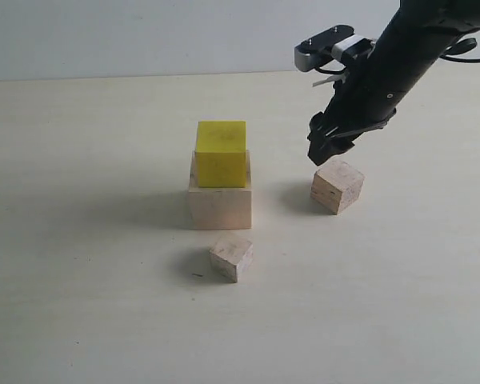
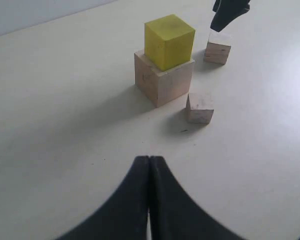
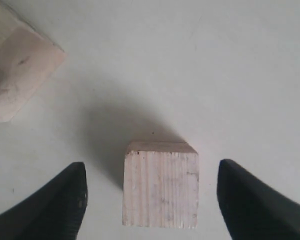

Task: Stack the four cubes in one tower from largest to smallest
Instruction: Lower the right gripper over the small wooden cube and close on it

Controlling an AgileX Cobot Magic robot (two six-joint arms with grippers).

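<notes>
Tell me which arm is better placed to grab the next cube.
Right. The right jaws hang open just above the small wooden cube, one either side; the left jaws are shut, far back.

Upper cube: bright yellow. Large cube beneath: pale wood. Small cube at 3 o'clock from it: pale pinkish wood, straight grain lines. Small cube at 6 o'clock: pale wood. Table: cream.

Tabletop: pale cream, matte, with faint grain. It fills all of the frame below the top band.
Wall: plain pale grey-blue strip across the top of the frame, meeting the tabletop in a straight, slightly slanted line.
Small dark speck on the tabletop, lower centre.
</notes>
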